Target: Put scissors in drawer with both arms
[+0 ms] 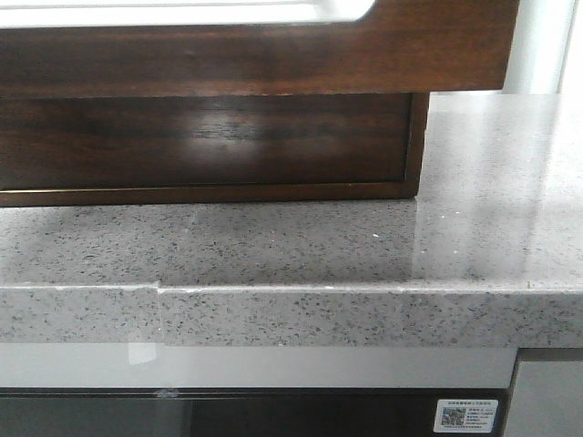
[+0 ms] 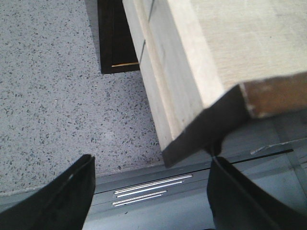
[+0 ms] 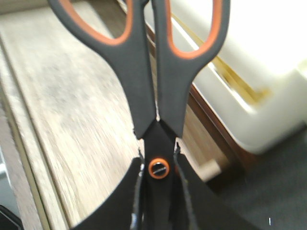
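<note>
My right gripper (image 3: 158, 163) is shut on the scissors (image 3: 156, 110) at their orange pivot screw. The grey handles with orange inner loops point away from the fingers. The scissors hang over a light wood surface (image 3: 72, 120), beside the drawer's white, round-cornered inside (image 3: 249, 72). In the front view the drawer's dark brown glossy front (image 1: 273, 59) stands pulled out at the top, with a strip of its white inside (image 1: 182, 11) above. My left gripper (image 2: 152, 165) is open and empty, just in front of the drawer's front corner. Neither arm shows in the front view.
The drawer overhangs a grey speckled countertop (image 1: 364, 246). A lower dark wood cabinet front (image 1: 209, 141) stands behind on the counter. Below the counter edge (image 1: 273, 314) are grey and black panels. The counter (image 2: 57, 96) also shows under my left gripper.
</note>
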Tool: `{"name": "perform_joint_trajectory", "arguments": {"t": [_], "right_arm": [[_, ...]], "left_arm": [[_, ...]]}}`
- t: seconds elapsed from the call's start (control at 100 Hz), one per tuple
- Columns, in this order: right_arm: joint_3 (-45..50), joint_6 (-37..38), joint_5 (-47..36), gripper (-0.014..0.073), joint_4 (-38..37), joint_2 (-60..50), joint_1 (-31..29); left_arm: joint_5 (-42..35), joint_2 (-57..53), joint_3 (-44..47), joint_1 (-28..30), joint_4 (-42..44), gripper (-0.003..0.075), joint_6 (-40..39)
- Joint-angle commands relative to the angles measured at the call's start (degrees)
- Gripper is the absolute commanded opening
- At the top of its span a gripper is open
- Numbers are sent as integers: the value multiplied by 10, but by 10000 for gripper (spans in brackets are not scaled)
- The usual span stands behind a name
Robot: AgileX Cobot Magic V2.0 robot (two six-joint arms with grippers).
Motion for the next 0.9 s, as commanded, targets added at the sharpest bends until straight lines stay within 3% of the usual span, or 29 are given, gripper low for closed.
{"name": "perform_joint_trajectory", "arguments": {"t": [0.0,0.39,0.89], "right_arm": [[-19,-46,-60,-11,36,6,31],[-19,-110,-140,-11,38,102,147],[-19,-128,-149,-8,38,147,158]], "left_arm": [[-37,4,-21,-1,-12,461,-4],[-37,4,-21,-1,-12,461,-4],[-38,4,-21,-1,-12,461,-4]]}}
